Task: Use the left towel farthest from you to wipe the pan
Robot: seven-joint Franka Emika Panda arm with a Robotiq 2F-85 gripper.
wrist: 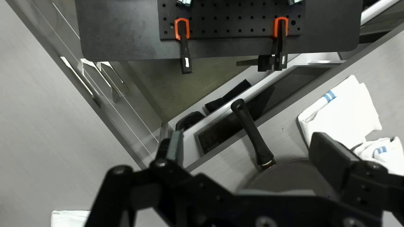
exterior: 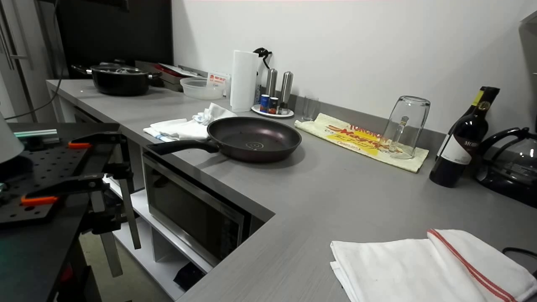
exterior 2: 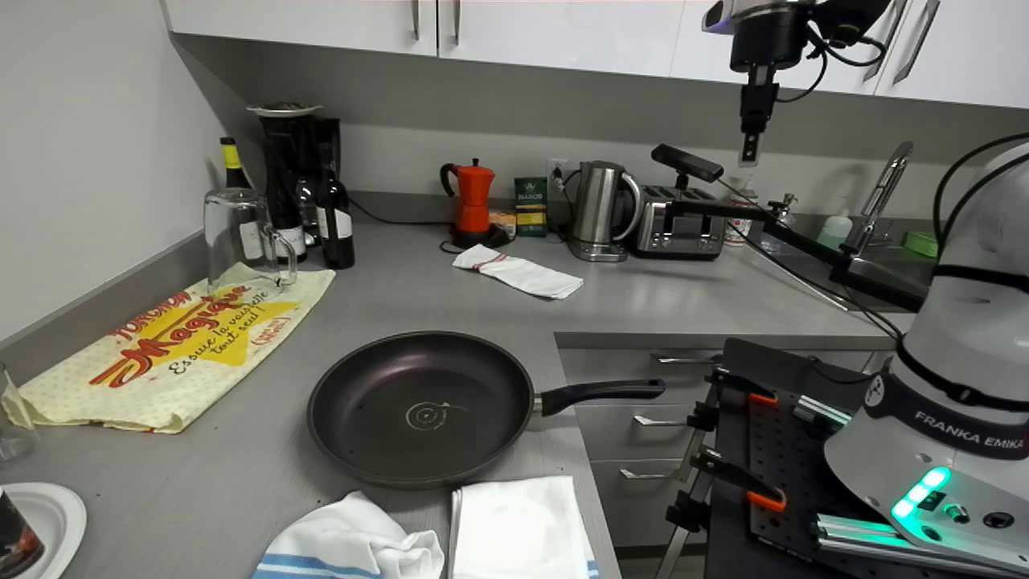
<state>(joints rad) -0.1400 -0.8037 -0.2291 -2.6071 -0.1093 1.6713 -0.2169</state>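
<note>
As the gripper has its fingers apart and empty, reaching is presumably the step; next, descend to the crumpled blue-striped towel, likely the target, just beside the frying pan.

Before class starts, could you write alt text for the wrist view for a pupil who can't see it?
An open gripper partly hides a frying pan whose handle sticks out past the counter. To the right lie a folded white towel and a crumpled one, both blue-striped; a bit of white cloth shows at bottom left.
</note>
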